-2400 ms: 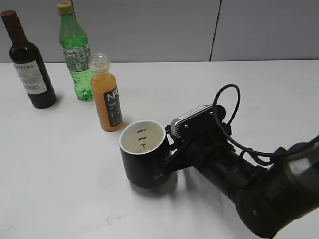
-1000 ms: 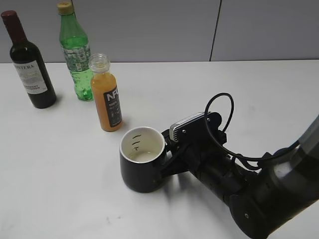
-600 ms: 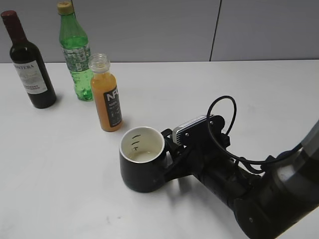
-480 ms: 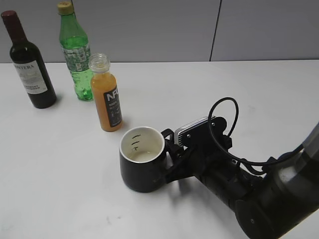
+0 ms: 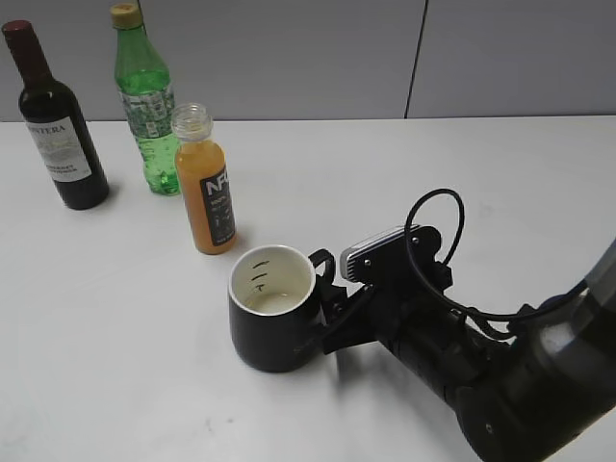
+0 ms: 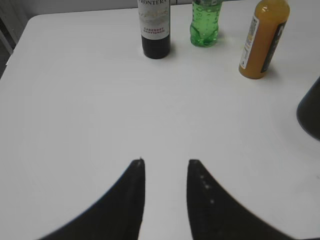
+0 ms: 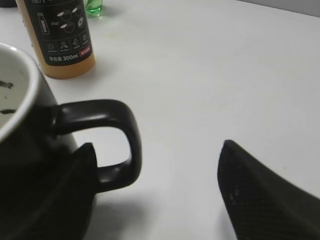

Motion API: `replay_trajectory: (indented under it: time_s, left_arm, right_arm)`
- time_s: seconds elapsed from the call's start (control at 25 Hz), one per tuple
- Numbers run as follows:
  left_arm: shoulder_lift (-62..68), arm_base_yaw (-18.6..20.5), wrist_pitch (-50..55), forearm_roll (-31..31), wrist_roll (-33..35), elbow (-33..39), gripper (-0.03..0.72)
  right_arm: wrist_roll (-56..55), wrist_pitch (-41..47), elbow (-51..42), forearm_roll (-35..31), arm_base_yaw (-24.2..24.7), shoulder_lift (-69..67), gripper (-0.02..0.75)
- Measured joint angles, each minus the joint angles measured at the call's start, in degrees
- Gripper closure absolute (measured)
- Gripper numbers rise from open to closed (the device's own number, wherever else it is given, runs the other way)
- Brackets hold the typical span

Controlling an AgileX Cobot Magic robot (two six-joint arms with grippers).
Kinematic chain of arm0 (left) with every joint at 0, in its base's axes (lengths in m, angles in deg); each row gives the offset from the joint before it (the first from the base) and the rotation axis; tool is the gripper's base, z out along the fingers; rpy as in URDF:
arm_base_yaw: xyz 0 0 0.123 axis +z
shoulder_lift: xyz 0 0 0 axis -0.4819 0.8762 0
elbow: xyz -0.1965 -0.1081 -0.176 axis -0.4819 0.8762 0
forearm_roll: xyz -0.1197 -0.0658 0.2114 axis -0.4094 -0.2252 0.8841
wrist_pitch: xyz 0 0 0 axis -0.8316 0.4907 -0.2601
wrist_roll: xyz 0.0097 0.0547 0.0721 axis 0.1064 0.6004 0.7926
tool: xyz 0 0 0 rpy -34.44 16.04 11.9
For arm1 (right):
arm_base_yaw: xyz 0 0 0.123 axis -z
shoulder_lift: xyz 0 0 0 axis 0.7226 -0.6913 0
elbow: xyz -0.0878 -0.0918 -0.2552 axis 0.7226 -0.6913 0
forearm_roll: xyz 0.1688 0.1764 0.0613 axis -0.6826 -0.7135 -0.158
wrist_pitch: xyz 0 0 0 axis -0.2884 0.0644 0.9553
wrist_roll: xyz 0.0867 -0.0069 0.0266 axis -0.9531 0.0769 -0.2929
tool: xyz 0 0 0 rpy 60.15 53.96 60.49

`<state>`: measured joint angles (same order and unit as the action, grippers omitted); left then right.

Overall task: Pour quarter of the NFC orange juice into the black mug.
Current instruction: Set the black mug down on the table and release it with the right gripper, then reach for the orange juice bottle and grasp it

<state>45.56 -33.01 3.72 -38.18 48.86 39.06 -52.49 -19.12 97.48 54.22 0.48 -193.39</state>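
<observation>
The NFC orange juice bottle [image 5: 205, 183] stands upright and uncapped on the white table [image 5: 404, 173]; it also shows in the left wrist view [image 6: 262, 40] and the right wrist view [image 7: 60, 35]. The black mug [image 5: 269, 327] stands upright just in front of it, white inside with black marks, handle [image 7: 127, 130] facing right. My right gripper [image 5: 329, 306] is open at table height, and the handle lies between its spread fingers [image 7: 157, 144], close to the left one. My left gripper [image 6: 165, 162] is open and empty over bare table. It is out of the exterior view.
A dark wine bottle [image 5: 53, 120] and a tall green bottle with a yellow cap [image 5: 144, 101] stand at the back left, near the juice. The mug's edge shows at the right of the left wrist view [image 6: 310, 110]. A grey wall runs behind the table.
The mug, tilted and held by its handle earlier, now stands upright on the table. My right gripper has opened and drawn back a little to the right, baring the handle.
</observation>
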Motion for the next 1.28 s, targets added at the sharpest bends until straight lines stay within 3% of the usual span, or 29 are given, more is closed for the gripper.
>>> replay_trajectory:
  time_s: [0.48,0.84,1.0,1.28]
  left_arm:
    - [0.0,0.0,0.0,0.0,0.0,0.0,0.456]
    - [0.0,0.0,0.0,0.0,0.0,0.0,0.456]
    - [0.0,0.0,0.0,0.0,0.0,0.0,0.456]
    - [0.0,0.0,0.0,0.0,0.0,0.0,0.456]
  right_arm:
    - [0.0,-0.1,-7.3,0.1,0.0,5.4,0.159]
    - [4.5,1.5,-11.9,0.0,0.0,23.1,0.116]
    - [9.6,16.5,-11.8,-1.4,0.0,34.7,0.108]
    - [19.9,48.1,-10.9,-11.4,0.0,49.4,0.108]
